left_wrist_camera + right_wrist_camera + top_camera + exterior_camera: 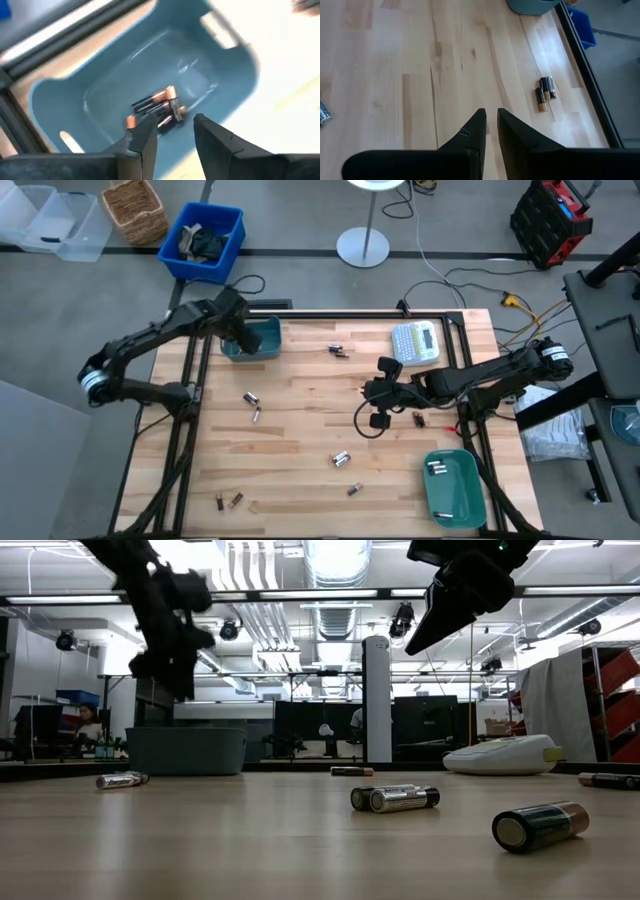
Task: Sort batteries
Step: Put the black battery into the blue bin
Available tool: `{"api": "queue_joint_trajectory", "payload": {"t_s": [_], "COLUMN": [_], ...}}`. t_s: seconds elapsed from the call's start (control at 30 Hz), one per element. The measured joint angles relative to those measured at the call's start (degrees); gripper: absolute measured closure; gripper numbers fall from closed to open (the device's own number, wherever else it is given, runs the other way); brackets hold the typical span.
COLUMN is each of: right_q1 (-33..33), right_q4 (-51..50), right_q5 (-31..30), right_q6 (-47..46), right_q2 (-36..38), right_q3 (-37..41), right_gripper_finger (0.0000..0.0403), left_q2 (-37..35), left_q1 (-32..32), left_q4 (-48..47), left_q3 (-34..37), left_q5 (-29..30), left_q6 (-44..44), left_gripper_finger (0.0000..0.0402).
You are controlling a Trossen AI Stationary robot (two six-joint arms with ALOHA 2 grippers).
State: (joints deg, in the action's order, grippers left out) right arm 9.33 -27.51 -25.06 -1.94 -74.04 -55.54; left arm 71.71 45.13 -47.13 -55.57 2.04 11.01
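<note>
1. The left gripper [172, 135] is positioned directly over the blue-grey bin [262, 340] at the upper left of the table in the high view. In the left wrist view its fingers are parted with nothing between them. Several dark, copper-ended batteries [159, 106] lie heaped on the bin floor below. This is judged to be a drop-off position, the bin serving as the collecting point for the dark cells.

2. The right gripper [379, 393] is held above bare wood [410, 75] at the centre right of the high view. Its fingers are nearly together and nothing is grasped. Three dark batteries [544, 93] are seen at the right of the right wrist view, well clear of the fingers.

3. A green tray [452, 488] is placed at the lower right of the high view and contains silvery batteries [436, 468]. It is judged to be the destination for the light cells, so each arm is served by a container on its own side.

4. Unsorted batteries remain scattered on the table [300, 430]: a pair [252, 404] left of centre, three at upper centre, a silvery pair [342, 459] at lower centre and a dark pair [229, 500] at lower left. In the low view, silvery cells [393, 798] and a dark cell [540, 825] lie in the foreground.

5. A label maker [416, 342] stands at the upper right of the table, apart from the work. Sorting is judged partly complete.
</note>
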Motion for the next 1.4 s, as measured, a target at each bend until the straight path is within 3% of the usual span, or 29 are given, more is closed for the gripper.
{"api": "queue_joint_trajectory", "payload": {"t_s": [0.1, 0.2, 0.5, 0.63, 0.77, 0.87, 1.07, 1.4], "right_q1": [-0.01, 0.01, 0.01, -0.01, 0.01, 0.01, -0.43, -2.82], "right_q4": [0.99, 3.17, 3.85, 3.98, 4.56, 5.23, 6.01, 6.82], "right_q5": [0.00, 0.00, 0.00, 0.00, 0.00, 0.00, 0.02, 0.04], "right_q6": [-0.30, -0.03, 0.03, 1.12, 1.80, 1.87, 3.05, 2.57], "right_q2": [0.00, 0.00, 0.00, 0.00, 0.00, 0.00, 0.00, 0.00], "right_q3": [0.64, 1.35, 1.56, 1.58, 1.59, 1.59, 1.59, 1.59], "right_gripper_finger": [0.0365, 0.0365, 0.0365, 0.0365, 0.0365, 0.0365, 0.0365, 0.0365], "left_q2": [-6.14, -11.47, -18.39, -17.60, -14.64, -11.98, -7.14, -1.89], "left_q1": [-6.47, -16.89, -51.81, -64.22, -74.81, -80.40, -85.74, -86.47], "left_q4": [0.33, 2.11, 2.18, 4.78, 9.76, 11.41, 12.15, 12.09], "left_q3": [0.45, 2.55, 6.16, 6.05, 7.41, 7.50, 7.50, 7.31], "left_q5": [0.20, 4.08, 29.21, 37.13, 51.25, 58.72, 59.05, 59.10], "left_q6": [2.51, 7.79, 26.42, 27.64, 27.34, 27.70, 30.44, 33.03], "left_gripper_finger": [0.0295, 0.0295, 0.0295, 0.0295, 0.0295, 0.0295, 0.0295, 0.0295]}}
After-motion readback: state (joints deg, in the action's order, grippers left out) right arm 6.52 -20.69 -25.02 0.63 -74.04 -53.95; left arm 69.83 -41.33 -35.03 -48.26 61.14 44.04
